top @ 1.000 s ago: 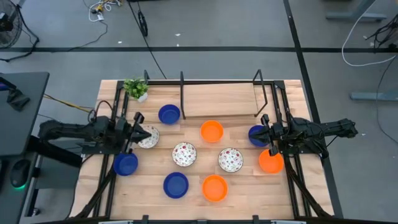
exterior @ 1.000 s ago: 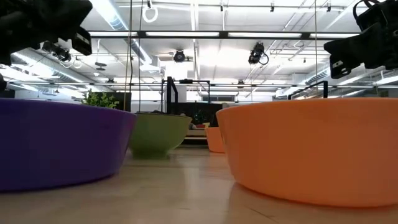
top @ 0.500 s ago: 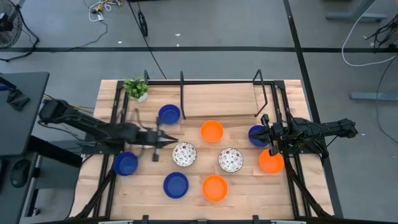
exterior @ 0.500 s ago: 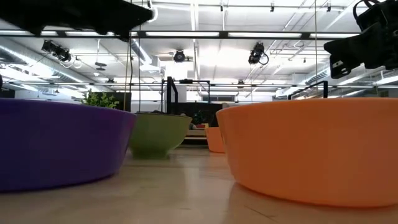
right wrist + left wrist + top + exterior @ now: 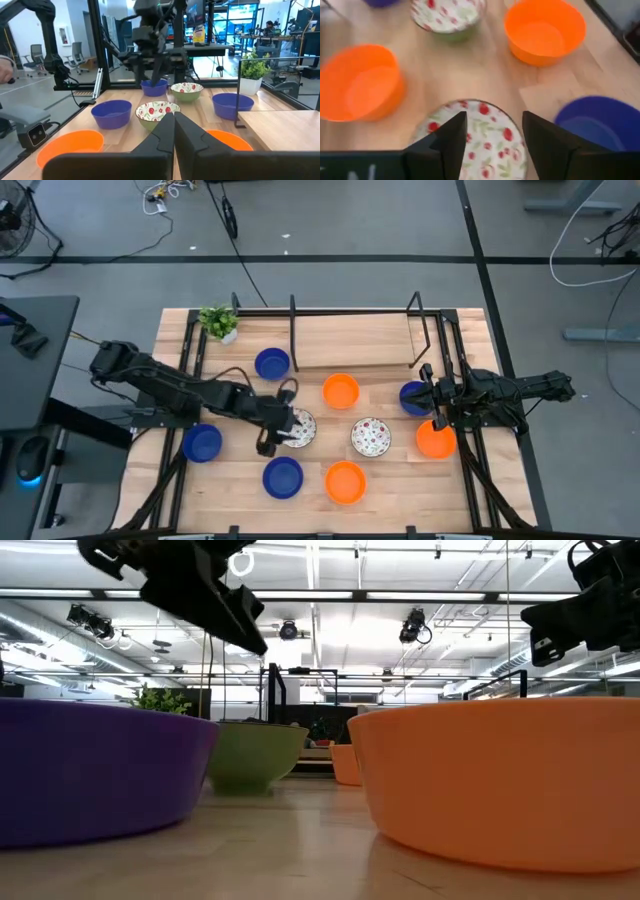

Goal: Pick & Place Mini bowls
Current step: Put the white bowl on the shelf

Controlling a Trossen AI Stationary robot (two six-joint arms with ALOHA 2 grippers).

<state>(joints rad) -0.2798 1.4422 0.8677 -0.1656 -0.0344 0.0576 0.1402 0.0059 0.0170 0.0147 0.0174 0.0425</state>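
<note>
Several mini bowls stand on the wooden table: blue, orange, and white with red flowers. My left gripper is open and hovers over the middle floral bowl. In the left wrist view its left finger stands over the bowl's inside and its right finger at the rim. In the low view it is well above the table. My right gripper is shut and empty at the table's right edge, over a blue bowl and beside an orange bowl.
Around the floral bowl stand a second floral bowl, orange bowls and blue bowls. A small potted plant stands at the far left corner. Black frame posts rise near the far edge.
My left arm has reached out from the table's left edge toward the middle, a little toward the near edge, and its gripper now stands over the middle floral bowl.
</note>
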